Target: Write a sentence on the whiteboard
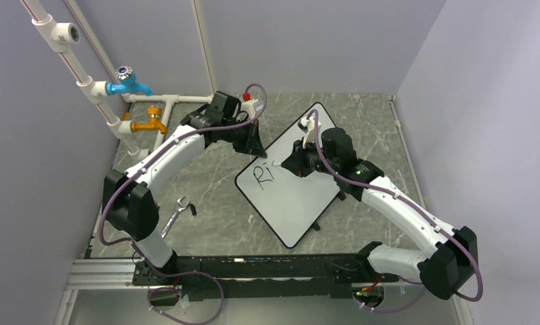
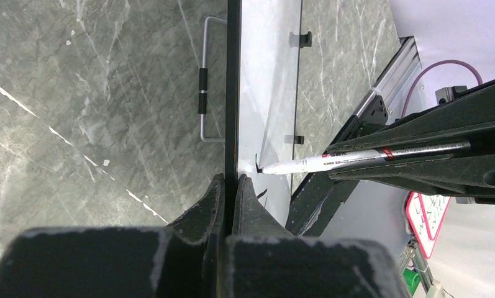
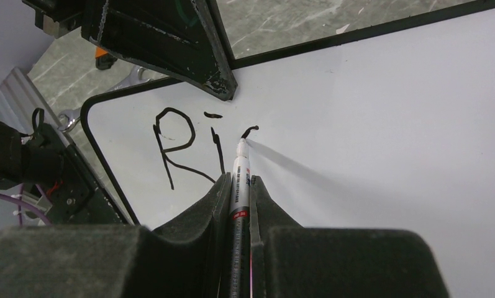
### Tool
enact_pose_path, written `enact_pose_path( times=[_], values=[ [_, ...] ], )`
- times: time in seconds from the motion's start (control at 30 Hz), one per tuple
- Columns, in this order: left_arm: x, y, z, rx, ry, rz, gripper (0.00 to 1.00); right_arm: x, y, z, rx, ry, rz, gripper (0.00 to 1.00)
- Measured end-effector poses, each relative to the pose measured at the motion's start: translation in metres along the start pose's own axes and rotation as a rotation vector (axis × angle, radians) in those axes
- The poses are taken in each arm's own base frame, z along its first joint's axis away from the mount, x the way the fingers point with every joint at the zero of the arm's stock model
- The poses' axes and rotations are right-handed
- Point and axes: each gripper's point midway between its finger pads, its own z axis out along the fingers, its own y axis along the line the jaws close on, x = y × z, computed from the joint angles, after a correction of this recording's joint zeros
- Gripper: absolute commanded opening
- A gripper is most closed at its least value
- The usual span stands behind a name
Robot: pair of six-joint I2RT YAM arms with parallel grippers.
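The whiteboard (image 1: 301,193) lies tilted on the table; it also shows in the right wrist view (image 3: 387,112) and edge-on in the left wrist view (image 2: 257,81). My left gripper (image 1: 255,150) is shut on its upper left rim (image 2: 233,93). My right gripper (image 1: 291,164) is shut on a white marker (image 3: 240,177), whose tip touches the board. The sentence (image 3: 195,146) reads "Ri" plus a short stroke of another letter; it also shows in the top view (image 1: 264,175). The marker also shows in the left wrist view (image 2: 331,161).
A wrench (image 1: 174,215) lies on the table left of the board. White pipes with a blue tap (image 1: 128,82) and a yellow tap (image 1: 149,124) stand at the back left. A white fitting with a red cap (image 1: 251,103) is behind the left gripper.
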Motion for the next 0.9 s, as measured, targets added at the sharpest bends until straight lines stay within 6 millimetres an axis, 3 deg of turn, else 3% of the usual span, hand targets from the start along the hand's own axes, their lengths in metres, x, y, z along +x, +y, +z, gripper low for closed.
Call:
enact_pose_path(
  times=[0.9],
  values=[
    [0.001,0.003,0.0,-0.009,0.0,0.002,0.0,0.019,-0.015,-0.009,0.088,0.016,0.03,0.0]
  ],
)
